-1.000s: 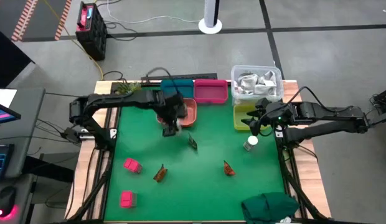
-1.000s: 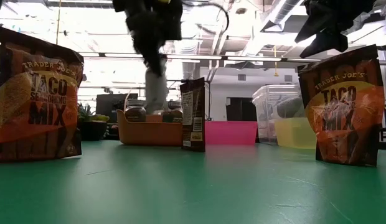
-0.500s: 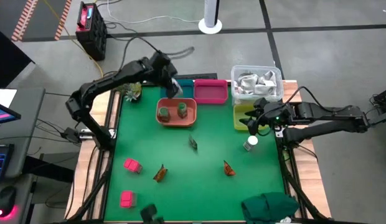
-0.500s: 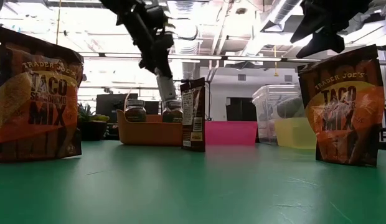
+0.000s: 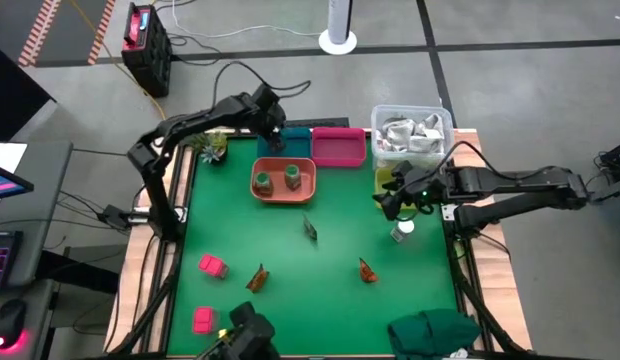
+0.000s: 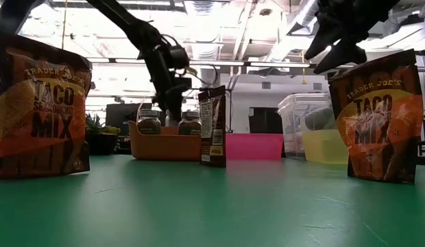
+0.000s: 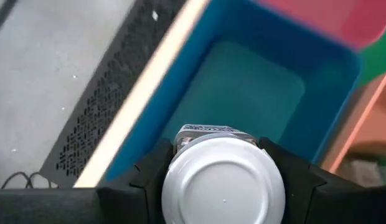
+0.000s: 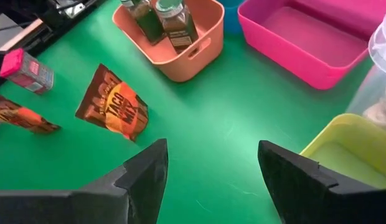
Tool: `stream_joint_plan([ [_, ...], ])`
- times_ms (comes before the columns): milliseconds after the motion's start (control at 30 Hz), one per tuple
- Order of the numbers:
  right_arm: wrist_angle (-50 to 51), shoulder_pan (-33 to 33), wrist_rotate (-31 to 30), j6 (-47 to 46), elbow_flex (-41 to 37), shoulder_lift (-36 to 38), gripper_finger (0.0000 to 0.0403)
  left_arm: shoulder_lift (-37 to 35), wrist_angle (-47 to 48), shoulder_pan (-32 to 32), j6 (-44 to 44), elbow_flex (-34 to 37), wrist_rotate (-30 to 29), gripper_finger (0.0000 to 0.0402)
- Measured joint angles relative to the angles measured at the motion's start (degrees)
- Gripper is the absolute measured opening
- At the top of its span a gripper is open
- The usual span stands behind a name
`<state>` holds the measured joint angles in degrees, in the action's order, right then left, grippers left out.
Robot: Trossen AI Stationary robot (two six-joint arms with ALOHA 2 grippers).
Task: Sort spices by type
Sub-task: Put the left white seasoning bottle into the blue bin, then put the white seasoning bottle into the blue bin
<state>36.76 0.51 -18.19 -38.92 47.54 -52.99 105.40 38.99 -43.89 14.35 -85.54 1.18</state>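
Note:
My left gripper (image 5: 273, 138) hangs over the blue bin (image 7: 255, 93) at the far edge, shut on a white-capped jar (image 7: 223, 183). A second white-capped jar (image 5: 402, 230) stands on the mat by the right edge, with my right gripper (image 5: 390, 197) open just above and beyond it. Two dark green jars (image 5: 277, 179) stand in the orange bin (image 5: 308, 186). Two pink-capped spice jars lie near left. Three brown-orange sachets (image 5: 256, 278) (image 5: 309, 229) (image 5: 367, 270) stand mid-mat. My left gripper pinches the white-capped jar between its two fingers (image 7: 149, 180), one on each side of the jar just under its cap (image 7: 180, 149). The fingers slant down from the near left. The jar is lifted clear over the blue bin, cap toward the wrist.
A pink bin (image 5: 338, 147) sits right of the blue one. A clear tub of wrappers (image 5: 412, 133) and a yellow bin (image 5: 394, 180) stand at the far right. A plant sprig (image 5: 210, 148) lies far left. A green cloth (image 5: 435, 330) and a dark object (image 5: 245, 335) lie at the near edge.
My left gripper has carried the white-capped jar from over the orange bin's near side toward the table's far edge, to above the blue bin, sinking and turning as it went. My right gripper has edged a little toward the table's left.

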Motion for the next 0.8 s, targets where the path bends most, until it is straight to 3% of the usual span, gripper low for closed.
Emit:
stream_joint_plan([
  [100, 0.0, 0.0, 0.0, -0.6, 0.0, 0.4, 0.0275, 1.8, 1.5, 0.0, 2.1, 0.0, 0.0, 0.0197],
  [267, 0.3, 0.0, 0.0, -0.7, 0.0, 0.9, 0.0275, 3.6, 3.7, -0.1, 2.1, 0.0, -0.8, 0.0267],
  [400, 0.4, 0.0, 0.0, -0.7, 0.0, 1.0, 0.0275, 3.2, 3.7, 0.0, 1.6, -0.4, -1.0, 0.0301],
  [533, 2.6, 0.1, 0.9, -1.7, 0.1, 1.0, 0.0275, 3.1, 7.4, 0.0, 1.6, -4.2, -1.0, 0.031],
  [800, 15.2, 2.7, 9.9, -4.9, 0.1, 0.7, 0.0276, 3.0, 13.7, 1.4, 3.6, -17.0, -1.0, 0.0313],
])
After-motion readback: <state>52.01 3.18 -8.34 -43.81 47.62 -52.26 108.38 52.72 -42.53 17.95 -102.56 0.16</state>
